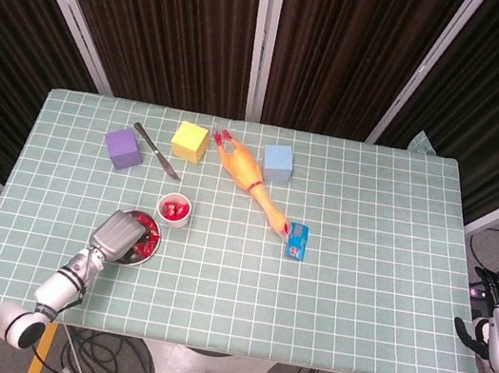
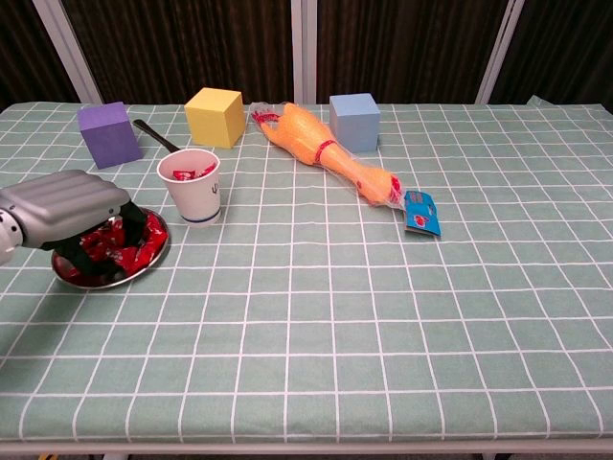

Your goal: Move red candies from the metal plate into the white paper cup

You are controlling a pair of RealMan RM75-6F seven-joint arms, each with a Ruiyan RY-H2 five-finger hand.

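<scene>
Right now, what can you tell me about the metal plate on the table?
The plate is a small, round, shallow dish of shiny metal, lying flat on the checked cloth near the table's front left, close beside the cup but apart from it. It holds a heap of red candies. The left hand hangs over its left part, dark fingers curled down among the candies, hiding much of it. Whether they hold a candy cannot be told.

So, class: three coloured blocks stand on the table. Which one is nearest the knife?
The purple block. The knife lies slanting between it and the yellow block, its handle end closest to the purple one; the blue block sits beyond the rubber chicken.
</scene>
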